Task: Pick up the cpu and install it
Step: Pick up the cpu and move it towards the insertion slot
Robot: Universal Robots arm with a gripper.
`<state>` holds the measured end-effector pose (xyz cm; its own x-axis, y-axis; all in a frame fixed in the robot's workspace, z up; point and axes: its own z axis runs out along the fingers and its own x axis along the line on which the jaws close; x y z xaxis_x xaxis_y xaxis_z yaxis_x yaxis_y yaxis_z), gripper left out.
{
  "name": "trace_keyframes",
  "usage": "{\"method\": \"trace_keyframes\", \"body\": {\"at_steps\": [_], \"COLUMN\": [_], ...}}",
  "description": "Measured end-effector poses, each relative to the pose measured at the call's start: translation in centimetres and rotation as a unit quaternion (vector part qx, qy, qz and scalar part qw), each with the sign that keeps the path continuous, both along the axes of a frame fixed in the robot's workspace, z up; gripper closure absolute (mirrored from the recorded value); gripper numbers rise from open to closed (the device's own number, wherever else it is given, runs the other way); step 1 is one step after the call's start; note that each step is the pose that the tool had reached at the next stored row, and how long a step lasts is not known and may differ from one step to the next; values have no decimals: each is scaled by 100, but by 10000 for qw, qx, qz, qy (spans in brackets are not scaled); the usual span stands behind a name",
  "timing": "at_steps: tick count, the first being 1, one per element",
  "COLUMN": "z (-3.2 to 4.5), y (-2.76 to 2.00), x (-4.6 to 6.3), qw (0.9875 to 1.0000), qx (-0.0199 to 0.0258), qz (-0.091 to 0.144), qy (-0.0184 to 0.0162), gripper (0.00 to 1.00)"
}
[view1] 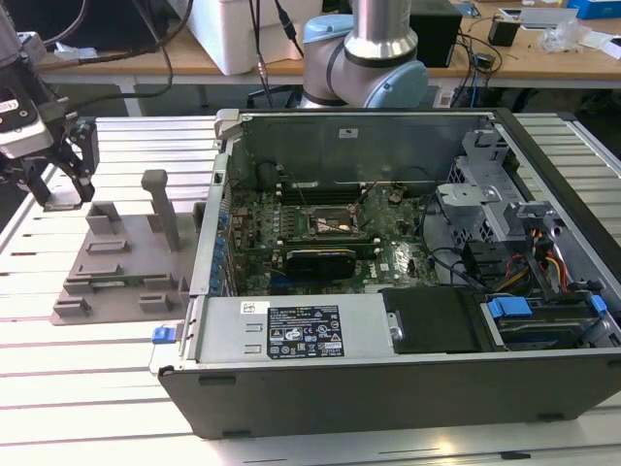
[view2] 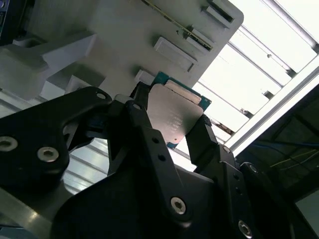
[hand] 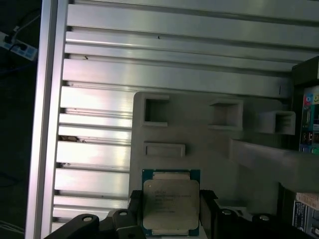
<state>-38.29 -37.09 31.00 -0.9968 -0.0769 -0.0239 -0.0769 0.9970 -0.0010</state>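
Exterior view: black two-fingered gripper (view1: 61, 184) hangs over a corner of the grey moulded holder tray (view1: 116, 262); second wrist view: fingers (view2: 202, 142) clamp opposite edges of the flat square silver-topped, green-edged cpu (view2: 174, 117); first wrist view: cpu (hand: 171, 201) over that tray (hand: 209, 149), best lifted straight and level.

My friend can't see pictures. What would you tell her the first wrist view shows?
A shiny silver cpu with a green edge is pinched between the black fingers of the gripper, at a grey holder tray. The tray lies on a ribbed metal table.
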Motion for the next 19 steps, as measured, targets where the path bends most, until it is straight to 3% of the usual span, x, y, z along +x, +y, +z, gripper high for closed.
{"method": "trace_keyframes", "body": {"at_steps": [19], "z": [408], "y": [0], "x": [0], "qw": [10000], "qx": [0], "qz": [0], "qy": [0], "gripper": [45]}}
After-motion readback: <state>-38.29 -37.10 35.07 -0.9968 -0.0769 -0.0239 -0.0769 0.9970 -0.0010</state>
